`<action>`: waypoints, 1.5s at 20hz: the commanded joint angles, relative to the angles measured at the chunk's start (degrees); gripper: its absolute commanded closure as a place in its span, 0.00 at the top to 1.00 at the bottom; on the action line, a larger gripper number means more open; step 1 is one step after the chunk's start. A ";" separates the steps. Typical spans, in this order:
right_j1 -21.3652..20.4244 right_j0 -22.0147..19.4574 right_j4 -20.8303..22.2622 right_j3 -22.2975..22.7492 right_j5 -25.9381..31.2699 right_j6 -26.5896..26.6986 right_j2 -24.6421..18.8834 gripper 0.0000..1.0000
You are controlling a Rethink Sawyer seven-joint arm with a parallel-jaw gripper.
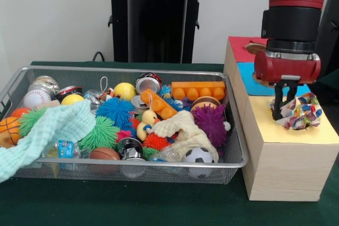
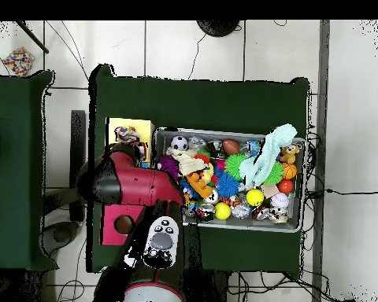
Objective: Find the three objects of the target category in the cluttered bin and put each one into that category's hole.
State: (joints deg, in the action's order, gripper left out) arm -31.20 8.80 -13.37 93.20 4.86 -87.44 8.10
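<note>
The wire mesh bin [image 1: 132, 164] is full of toys and takes up the left and middle; it also shows in the overhead view [image 2: 303, 189]. A white cloth with bright dots [image 1: 303, 111] lies crumpled on the yellow top [image 1: 296, 133] of the wooden box, and it shows from above too [image 2: 127, 134]. It covers the spot where the yellow top's hole is, so the hole is hidden. My gripper [image 1: 284, 110] stands upright over the cloth's left edge, jaws narrow and shut on it. In the bin lie a mint green knitted cloth [image 1: 53, 128] and a cream cloth [image 1: 185, 130].
The box's blue top [image 1: 246, 75] and red top [image 1: 241, 46] lie behind the yellow one; the red top's hole [image 2: 123, 225] shows from above. Spiky rubber balls, sports balls, cans and an orange block fill the bin. Another dotted cloth [image 2: 19, 60] lies far off.
</note>
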 commanded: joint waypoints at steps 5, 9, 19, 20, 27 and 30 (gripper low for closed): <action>7.56 -4.84 0.81 -1.28 -2.04 -9.74 -11.31 0.00; 8.25 -5.63 0.33 -0.94 -1.94 -10.35 -12.39 0.00; 12.47 2.93 -1.34 -7.79 13.85 -10.02 1.18 0.00; 12.46 4.14 -1.10 -8.37 15.19 -10.18 3.08 0.00; 13.50 5.50 -1.34 -9.47 18.32 -11.95 5.63 0.00; 13.67 5.66 -1.12 -9.97 20.33 -11.71 5.94 0.00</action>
State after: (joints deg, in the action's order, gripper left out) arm -23.17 14.13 -13.70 83.93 13.52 -87.44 13.68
